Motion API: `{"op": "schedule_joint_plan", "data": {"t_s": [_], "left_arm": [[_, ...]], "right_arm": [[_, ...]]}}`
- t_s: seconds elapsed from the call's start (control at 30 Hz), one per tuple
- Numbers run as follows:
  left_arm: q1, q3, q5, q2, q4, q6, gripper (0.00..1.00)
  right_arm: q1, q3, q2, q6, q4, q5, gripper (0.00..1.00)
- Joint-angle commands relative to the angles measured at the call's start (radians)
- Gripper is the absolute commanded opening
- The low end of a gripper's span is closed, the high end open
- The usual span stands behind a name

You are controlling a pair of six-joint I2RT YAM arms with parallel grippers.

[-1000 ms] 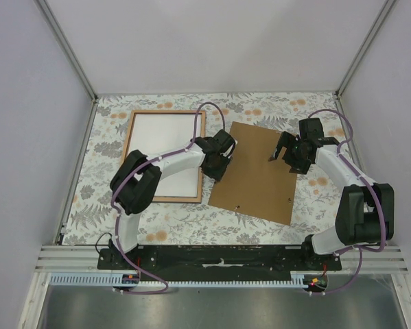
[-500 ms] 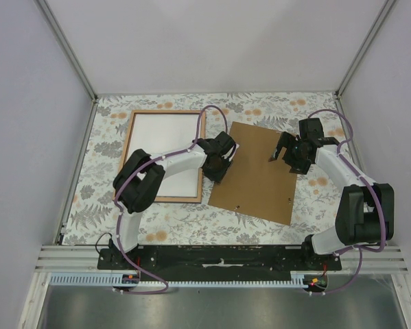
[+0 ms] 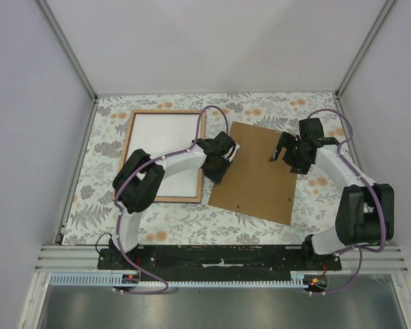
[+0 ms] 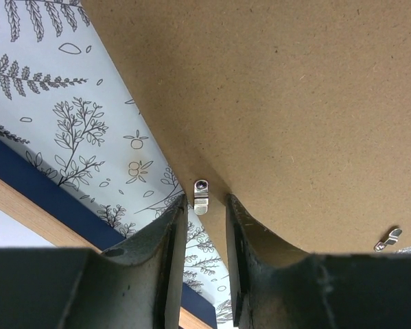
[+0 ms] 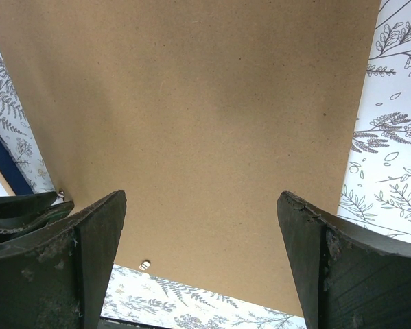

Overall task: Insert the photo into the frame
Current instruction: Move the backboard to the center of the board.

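so, the photo (image 3: pixel 165 152) lies white back up inside the frame (image 3: pixel 131 140), far left on the floral cloth (image 3: pixel 260 226). it looks seated within the rim, corners hard to check from the top view. the left wrist view shows the frame's wood face and dark blue side just beside the backing board (image 3: pixel 254 186), not touching it. the board lies flat, skewed, right of the frame.

left gripper (image 3: pixel 217 164) sits at the board's left edge. its fingers (image 4: pixel 172 233) are drawn in to a narrow slot with a small metal clip (image 4: pixel 202 195) on the board rim between them. cannot tell if they actually pinch the board or only straddle its edge. right gripper (image 3: pixel 277 152) hangs over the far right part of the board, fingers (image 5: pixel 102 233) spread wide, holding nothing.

handling, as a guess: the photo is thin paper, very light and floppy, creases easily, and flat on a surface it gives no lip to take, so hold it only at a free edge or corner, lightly. the frame is stiff and light but thin-rimmed, so take it by the rim. the board looks stiff, thin and smooth, likely to slide on the cloth. best hold is at an edge, as the left arm is set for. likely step in hand: board onto the photo.
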Motion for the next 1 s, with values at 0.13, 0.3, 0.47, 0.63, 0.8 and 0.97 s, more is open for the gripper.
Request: {"op": "schedule_joint_plan", "data": {"t_s": [0.13,0.3,0.47,0.63,0.8,0.97], "left_arm": [[0.060,-0.034,-0.037,0.036,0.034,0.086,0.34],[0.066,-0.035,-0.011,0.035,0.042,0.079,0.33],[0.066,-0.037,0.017,0.039,0.045,0.062,0.33],[0.066,-0.047,0.000,0.026,0.045,0.028,0.32],[0.066,-0.050,-0.002,0.021,0.038,-0.004,0.32],[0.066,-0.055,-0.025,0.016,0.039,-0.024,0.32]], "right_arm": [[-0.001,0.019,-0.039,-0.018,0.008,0.012,0.98],[0.002,-0.058,-0.075,0.003,0.039,-0.015,0.98],[0.000,-0.127,-0.117,0.031,0.033,0.100,0.96],[-0.001,-0.179,-0.138,0.034,0.019,0.175,0.92],[-0.001,-0.276,-0.178,0.052,0.028,0.161,0.88],[-0.001,-0.371,-0.237,0.065,0.019,0.161,0.83]]}}
